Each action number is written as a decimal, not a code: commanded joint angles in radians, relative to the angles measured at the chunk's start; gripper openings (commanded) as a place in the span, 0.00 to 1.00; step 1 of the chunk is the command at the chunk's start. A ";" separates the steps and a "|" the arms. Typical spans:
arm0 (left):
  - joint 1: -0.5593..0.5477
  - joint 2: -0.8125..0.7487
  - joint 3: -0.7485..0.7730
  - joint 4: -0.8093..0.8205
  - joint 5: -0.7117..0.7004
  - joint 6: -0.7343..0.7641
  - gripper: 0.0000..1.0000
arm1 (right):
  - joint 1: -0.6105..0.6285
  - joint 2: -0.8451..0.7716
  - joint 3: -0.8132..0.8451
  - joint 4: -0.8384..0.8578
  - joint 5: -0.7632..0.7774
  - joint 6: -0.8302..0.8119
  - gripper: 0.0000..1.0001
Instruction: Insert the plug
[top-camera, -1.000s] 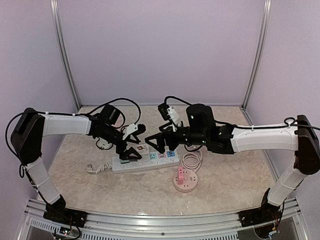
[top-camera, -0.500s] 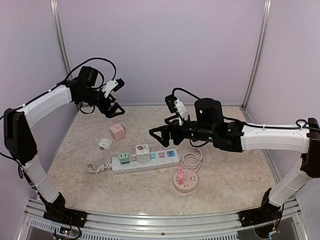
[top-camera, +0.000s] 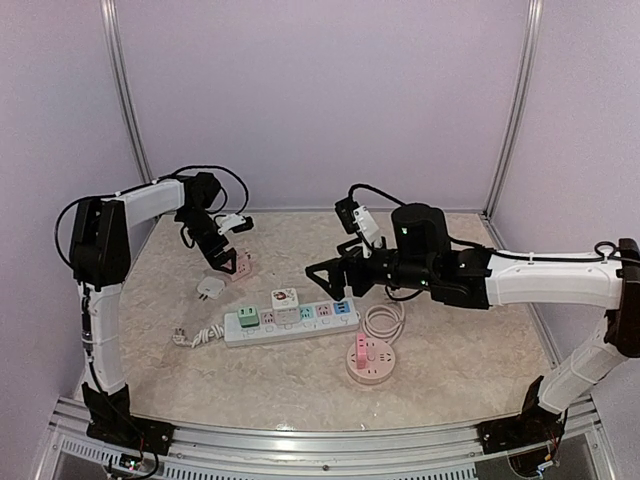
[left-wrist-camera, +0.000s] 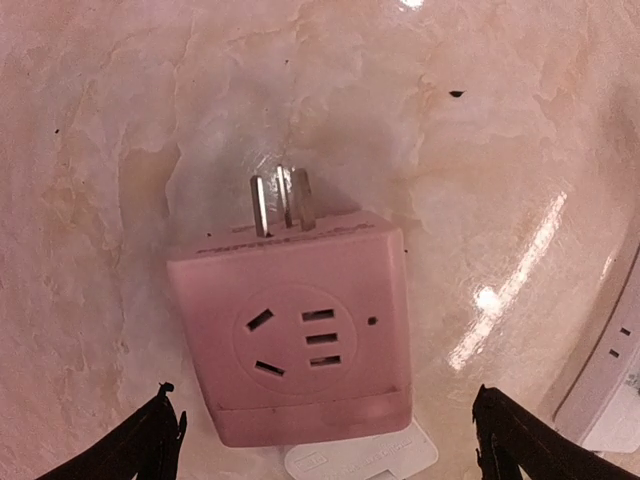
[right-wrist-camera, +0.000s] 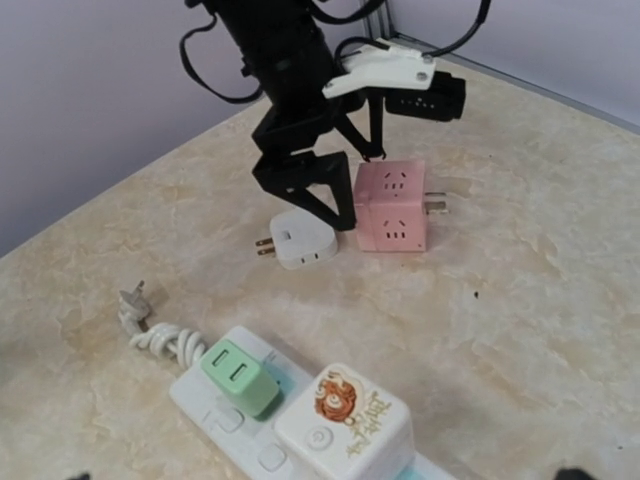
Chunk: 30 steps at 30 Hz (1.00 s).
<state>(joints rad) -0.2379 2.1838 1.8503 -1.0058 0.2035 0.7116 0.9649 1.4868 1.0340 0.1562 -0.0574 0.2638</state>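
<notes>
Two grippers we see spread and empty, left gripper (left-wrist-camera: 330, 445) over the pink cube plug (left-wrist-camera: 300, 330) lying behind the power strip (top-camera: 290, 330), prongs bare, its embossed lettering unreadable to us, right gripper (top-camera: 325, 277) high above that strip.

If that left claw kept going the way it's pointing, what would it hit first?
Most likely the pink cube adapter, which sits centred in front of the open left claw in its wrist view. The gap to it is unclear.

Left gripper (top-camera: 221, 262) down-pointing, jaws wide; right gripper (top-camera: 322, 278) level, jaws likewise spread.
</notes>
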 joint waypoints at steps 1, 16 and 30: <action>-0.008 0.013 0.044 -0.010 0.003 0.033 0.99 | -0.007 -0.030 -0.019 -0.019 0.017 0.003 0.99; -0.049 0.091 0.077 -0.012 -0.031 0.035 0.40 | -0.008 -0.035 -0.018 -0.028 0.026 -0.016 0.99; -0.103 -0.312 -0.129 -0.037 0.161 0.068 0.00 | 0.007 -0.131 -0.035 -0.030 0.034 -0.218 0.98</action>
<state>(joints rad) -0.3016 2.0949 1.7851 -1.0275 0.2581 0.7341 0.9653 1.4223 1.0157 0.1253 -0.0322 0.1909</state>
